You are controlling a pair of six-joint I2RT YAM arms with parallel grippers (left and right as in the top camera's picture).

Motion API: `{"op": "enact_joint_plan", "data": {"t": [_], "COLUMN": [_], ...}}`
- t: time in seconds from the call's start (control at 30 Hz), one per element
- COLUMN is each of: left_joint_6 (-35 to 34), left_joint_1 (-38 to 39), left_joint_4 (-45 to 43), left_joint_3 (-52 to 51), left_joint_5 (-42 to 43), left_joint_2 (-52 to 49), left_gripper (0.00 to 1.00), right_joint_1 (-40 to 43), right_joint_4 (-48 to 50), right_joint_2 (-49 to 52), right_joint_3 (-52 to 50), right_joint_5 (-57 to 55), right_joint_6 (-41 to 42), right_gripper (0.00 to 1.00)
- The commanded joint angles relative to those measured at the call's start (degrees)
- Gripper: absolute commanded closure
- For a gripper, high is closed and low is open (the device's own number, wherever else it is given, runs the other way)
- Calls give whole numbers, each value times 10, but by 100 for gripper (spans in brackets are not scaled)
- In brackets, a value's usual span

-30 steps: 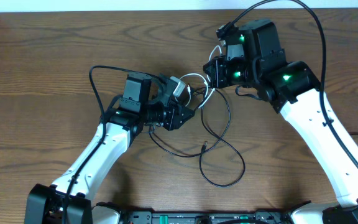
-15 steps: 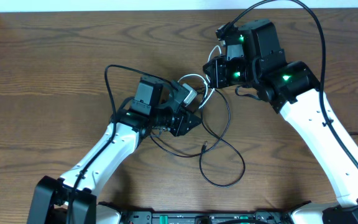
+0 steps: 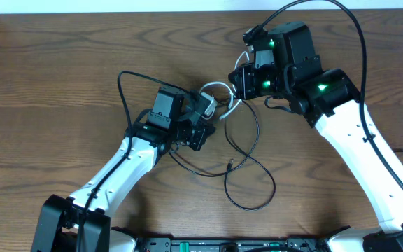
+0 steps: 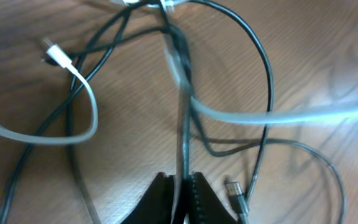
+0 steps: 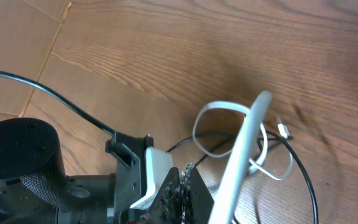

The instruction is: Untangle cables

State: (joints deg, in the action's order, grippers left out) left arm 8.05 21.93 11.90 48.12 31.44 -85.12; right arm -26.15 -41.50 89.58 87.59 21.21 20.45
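The left claw (image 4: 183, 185) just snapped shut, so now it's pinching a thin dark cord (image 4: 182, 118) out of the tangle on the brown wooden table (image 3: 54, 63). Just beside it, the right claw (image 5: 180, 182) looks clamped on the thin white cord (image 5: 243, 143). I'd guess they're set to pull apart.

Am pinching left gripper (image 4: 180, 182) shut on dark cable (image 4: 183, 127), left arm (image 3: 117, 168) stretching toward centre; right gripper (image 5: 180, 179) clamping white cable (image 5: 241, 143), right arm (image 3: 359, 143) bending inward.
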Motion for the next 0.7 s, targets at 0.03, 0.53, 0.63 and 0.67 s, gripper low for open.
{"op": "enact_joint_plan", "data": {"t": [0.03, 0.53, 0.63, 0.67], "left_joint_6": [-2, -200, -200, -200], "left_joint_1": [0, -112, -128, -131], "left_joint_4": [5, 15, 15, 15], "left_joint_3": [-10, -10, -10, -10], "left_joint_5": [-63, -255, -255, -255], "left_joint_2": [-6, -6, -6, -6], "left_gripper": [92, 92, 92, 91], "right_joint_1": [2, 107, 183, 212], "right_joint_4": [0, -47, -101, -119], "right_joint_2": [-5, -71, -110, -125], "right_joint_3": [7, 37, 61, 68], "right_joint_5": [3, 1, 1, 1], "right_joint_6": [3, 0, -22, -28], "right_gripper": [99, 99, 99, 99]}}
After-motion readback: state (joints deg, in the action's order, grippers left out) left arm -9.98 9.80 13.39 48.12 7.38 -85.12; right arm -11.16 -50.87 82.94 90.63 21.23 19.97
